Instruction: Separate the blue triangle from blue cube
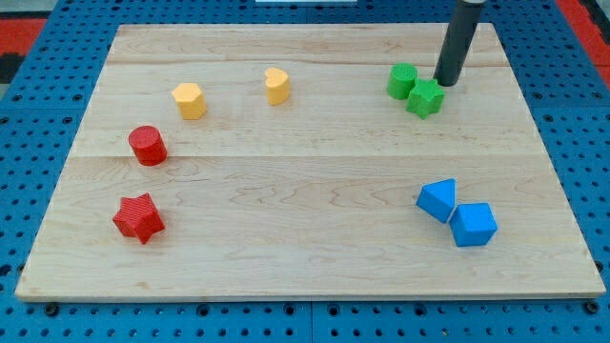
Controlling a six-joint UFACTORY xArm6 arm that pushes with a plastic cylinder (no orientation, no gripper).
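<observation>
The blue triangle (437, 199) lies at the view's lower right of the wooden board (305, 162). The blue cube (473, 225) sits right against it, just to its lower right, and the two touch. My tip (446, 83) is at the view's upper right, far above the blue blocks, right beside the green star (426, 98) on its upper right side.
A green cylinder (402, 81) touches the green star's left. A yellow heart (276, 86) and a yellow hexagon (190, 100) sit at the upper middle left. A red cylinder (148, 146) and a red star (139, 218) are at the left. Blue pegboard surrounds the board.
</observation>
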